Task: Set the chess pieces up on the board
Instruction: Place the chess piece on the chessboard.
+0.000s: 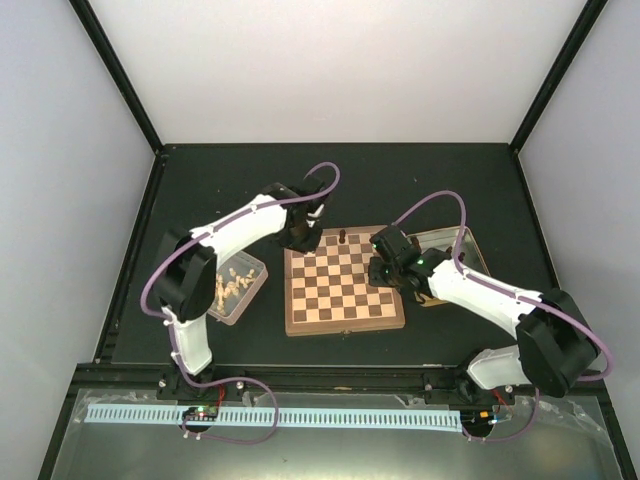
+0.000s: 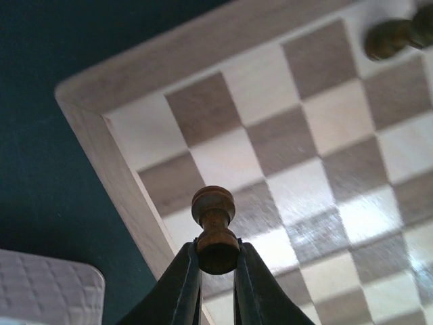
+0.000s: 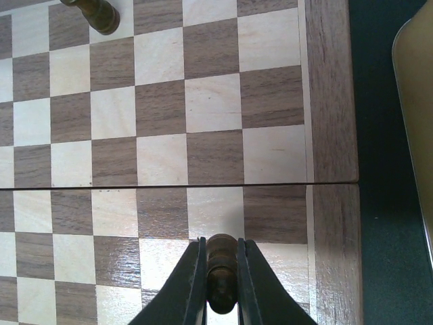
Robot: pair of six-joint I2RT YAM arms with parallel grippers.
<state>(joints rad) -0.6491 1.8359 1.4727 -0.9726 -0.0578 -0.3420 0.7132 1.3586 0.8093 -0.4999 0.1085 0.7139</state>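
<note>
On the tabletop (image 1: 200,180), a left tray (image 1: 250,290) and a right tray (image 1: 452,243) flank the board (image 1: 345,290). The right gripper (image 3: 221,245), jaws pinching one dark chess piece (image 3: 221,274), hangs above the board's right side. The left gripper (image 2: 217,250), jaws pinching a second piece (image 2: 214,213), hangs near the far-left corner. A third piece (image 1: 343,237) stands on the far row.

White arms (image 1: 245,222), black joints (image 1: 195,272), purple cables (image 1: 445,194)

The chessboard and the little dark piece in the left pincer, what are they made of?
The board looks like wood: fine grain streaks run through its squares and frame, and a soft sheen suggests varnish. The piece in the left pincer also looks wooden, dark-stained and glossy, with turned rings.
</note>
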